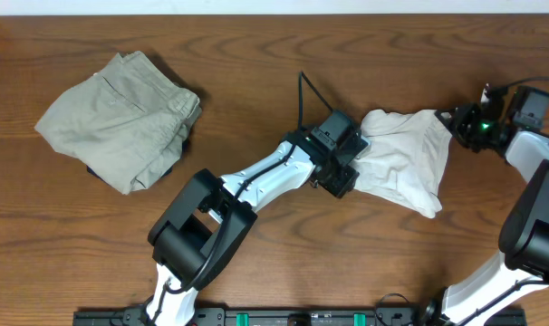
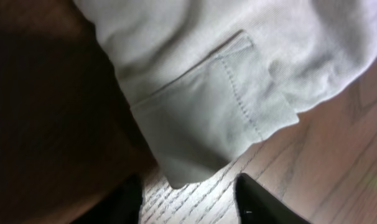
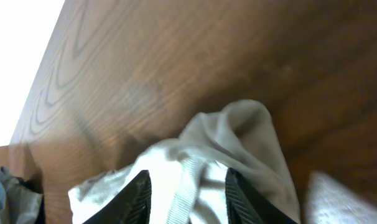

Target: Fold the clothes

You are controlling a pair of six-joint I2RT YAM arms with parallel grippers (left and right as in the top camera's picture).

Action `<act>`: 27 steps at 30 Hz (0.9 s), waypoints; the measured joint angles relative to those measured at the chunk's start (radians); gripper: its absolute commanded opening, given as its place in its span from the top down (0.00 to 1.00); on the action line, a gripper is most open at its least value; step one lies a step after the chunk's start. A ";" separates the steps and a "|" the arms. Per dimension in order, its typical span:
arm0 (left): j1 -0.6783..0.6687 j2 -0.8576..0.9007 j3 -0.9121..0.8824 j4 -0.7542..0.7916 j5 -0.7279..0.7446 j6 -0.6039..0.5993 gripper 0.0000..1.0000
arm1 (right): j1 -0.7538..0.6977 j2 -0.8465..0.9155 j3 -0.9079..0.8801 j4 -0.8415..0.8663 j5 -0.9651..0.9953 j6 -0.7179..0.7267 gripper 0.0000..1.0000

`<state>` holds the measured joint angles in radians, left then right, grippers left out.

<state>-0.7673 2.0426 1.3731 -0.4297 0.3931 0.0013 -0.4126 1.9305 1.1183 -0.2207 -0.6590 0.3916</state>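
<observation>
The pale T-shirt (image 1: 403,161) lies bunched at three o'clock on the counter (image 1: 274,54), well apart from the khaki trousers (image 1: 120,118) at nine. At its nine o'clock edge the left end effector (image 2: 188,200) stands parted and empty, a hemmed corner just beyond. The right end effector (image 3: 187,191), at the shirt's two o'clock, straddles ribbed cloth; pinching or not, I cannot tell. Opposite edges, probably to spread it flat.

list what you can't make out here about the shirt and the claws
- Right claw grip: in the right wrist view the fingertips are in sight; shirt lies between them, held or not unclear.
- Left claw, overhead: hidden under its own wrist.
- Shirt's layout, overhead: lost in its bunched folds.
- Dark patch under the trousers, overhead: mostly covered by them.
</observation>
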 measured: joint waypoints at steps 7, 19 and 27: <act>0.062 -0.034 0.002 -0.059 0.001 -0.079 0.13 | -0.084 -0.028 0.000 -0.104 -0.078 -0.076 0.58; 0.253 -0.127 0.043 0.192 0.297 -0.263 0.06 | -0.175 -0.291 0.007 -0.348 -0.191 -0.160 0.75; 0.244 0.013 0.043 0.199 0.419 -0.307 0.06 | 0.041 -0.364 0.007 -0.626 0.090 -0.217 0.99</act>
<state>-0.5232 2.0556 1.4166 -0.2310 0.8120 -0.3061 -0.3717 1.5669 1.1255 -0.8471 -0.5690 0.1745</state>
